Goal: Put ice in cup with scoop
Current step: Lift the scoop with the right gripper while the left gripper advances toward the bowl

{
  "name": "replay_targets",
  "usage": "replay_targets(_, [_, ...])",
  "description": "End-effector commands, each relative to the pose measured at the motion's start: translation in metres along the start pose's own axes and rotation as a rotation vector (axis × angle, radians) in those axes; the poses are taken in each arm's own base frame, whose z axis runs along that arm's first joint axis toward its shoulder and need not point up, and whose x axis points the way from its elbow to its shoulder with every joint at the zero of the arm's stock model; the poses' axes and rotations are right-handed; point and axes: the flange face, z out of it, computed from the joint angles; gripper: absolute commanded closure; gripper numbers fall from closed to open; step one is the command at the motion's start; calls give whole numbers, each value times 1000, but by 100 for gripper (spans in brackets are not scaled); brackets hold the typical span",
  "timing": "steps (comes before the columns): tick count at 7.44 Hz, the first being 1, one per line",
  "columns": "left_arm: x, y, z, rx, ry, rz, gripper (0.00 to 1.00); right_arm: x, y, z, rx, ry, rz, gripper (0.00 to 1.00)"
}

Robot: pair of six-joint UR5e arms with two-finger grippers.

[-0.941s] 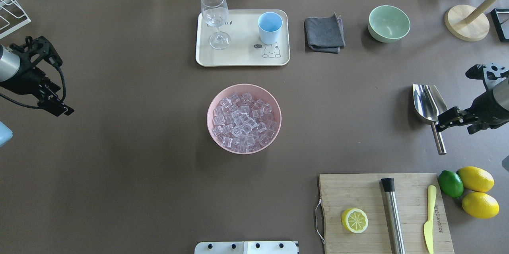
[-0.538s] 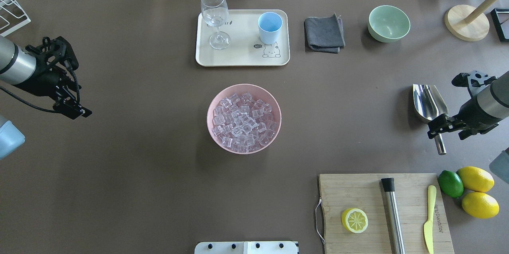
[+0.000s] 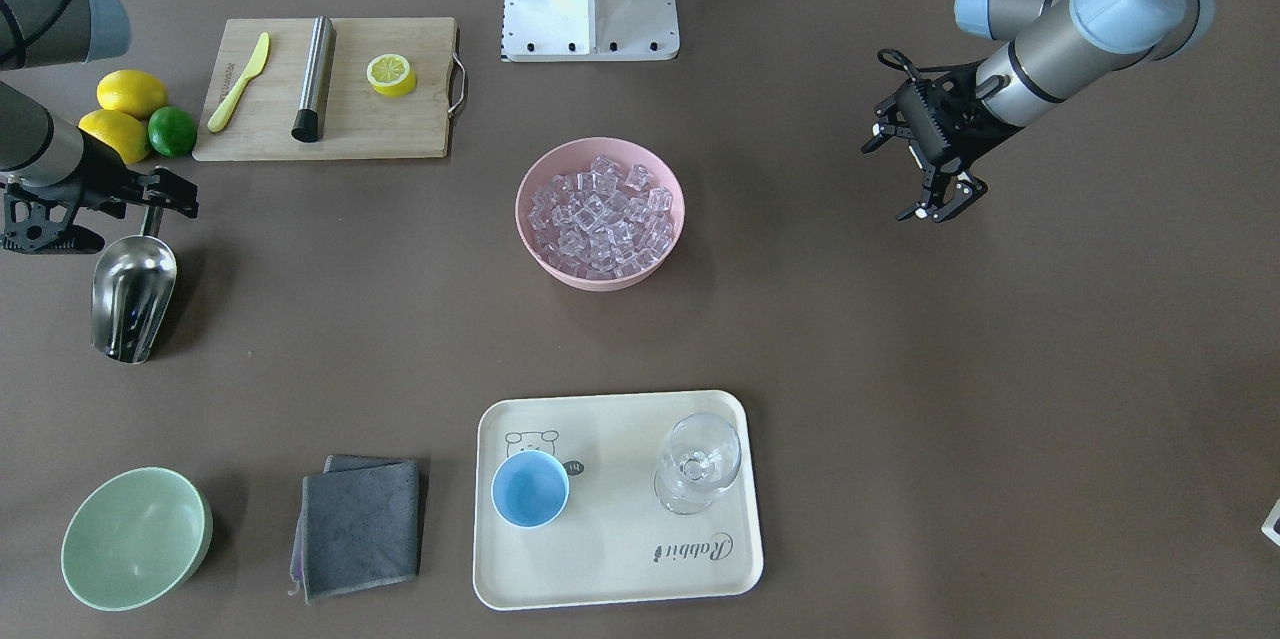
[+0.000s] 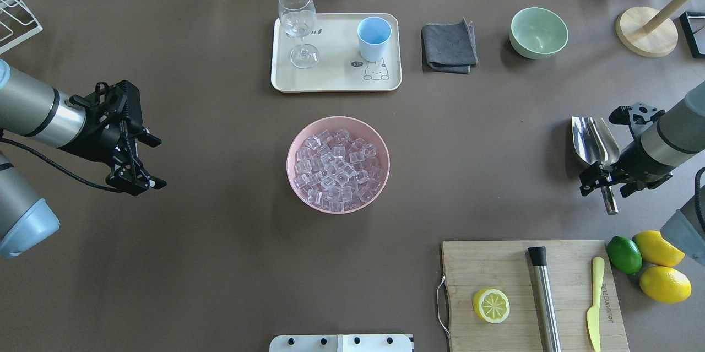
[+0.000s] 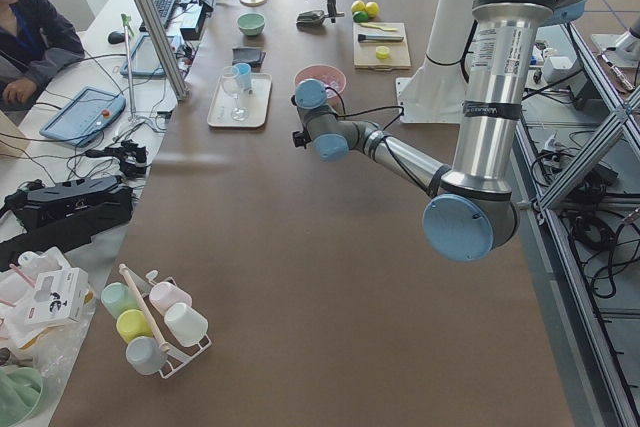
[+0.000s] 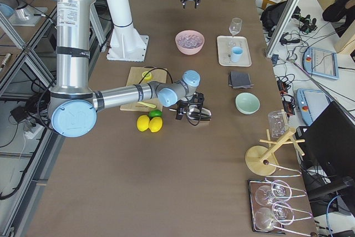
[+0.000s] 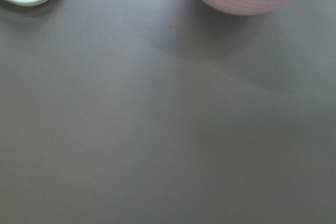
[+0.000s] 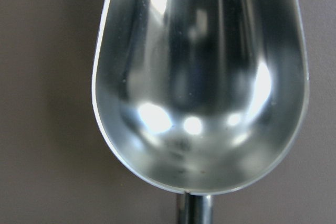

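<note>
Silver scoop (image 4: 592, 140) lies on the table (image 4: 220, 264) at the robot's right, its trough pointing away from the robot. Right pincer (image 4: 604, 189) hangs over the handle with its jaws apart, one on either side; whether they touch it I cannot tell. Left pincer (image 4: 163, 163) is wide open and empty, well apart from the pink bowl (image 4: 288, 164) heaped with ice (image 4: 337, 164). Blue cup (image 4: 374, 38) stands upright on the tray (image 4: 330, 79), near a glass (image 4: 298, 21).

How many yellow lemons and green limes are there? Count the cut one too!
Whole lemons: 2
Lime: 1
Cut lemon half: 1
Total: 4
</note>
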Motion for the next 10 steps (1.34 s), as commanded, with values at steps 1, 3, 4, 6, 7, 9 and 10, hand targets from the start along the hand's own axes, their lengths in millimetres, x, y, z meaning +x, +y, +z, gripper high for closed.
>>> replay_targets(1, [27, -10, 2, 100, 31, 118, 2, -4, 2, 2, -8, 0, 10, 72])
replay_targets(3, [77, -33, 36, 178, 131, 245, 2, 4, 14, -4, -9, -4, 10, 100])
replay_targets(4, [81, -31, 42, 219, 136, 282, 2, 3, 18, -8, -8, -10, 7, 100])
replay_targets(6, [69, -18, 52, 291, 87, 328, 2, -1, 25, -18, -10, -16, 8, 100])
replay_targets(7, [57, -8, 63, 340, 47, 352, 2, -20, 33, -41, -18, 0, 24, 100])
replay_targets(9, [34, -20, 89, 393, -11, 366, 2, -49, 43, -79, 11, -11, -43, 100])
replay_targets(10, [27, -21, 98, 423, -11, 381, 2, -55, 35, -89, 43, -14, -142, 100])
